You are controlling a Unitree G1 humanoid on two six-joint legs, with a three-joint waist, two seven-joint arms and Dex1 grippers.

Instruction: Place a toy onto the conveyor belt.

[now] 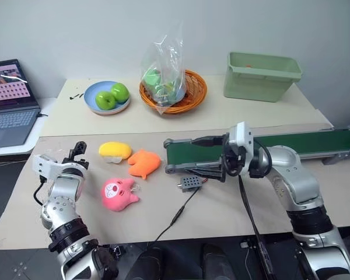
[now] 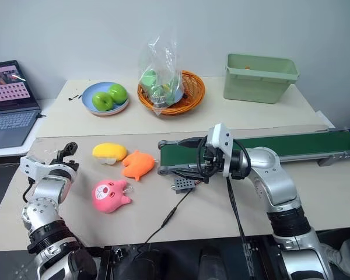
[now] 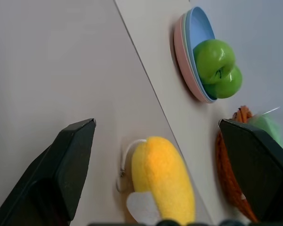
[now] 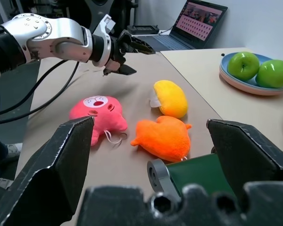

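Dark-green conveyor belt [image 1: 291, 144] (grey-framed), bare

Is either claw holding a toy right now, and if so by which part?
Nothing is held. The left claw is open and empty near the yellow toy; the right claw is open over the conveyor belt end.

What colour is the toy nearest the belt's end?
Orange; clearest in the right wrist view, beside the belt.
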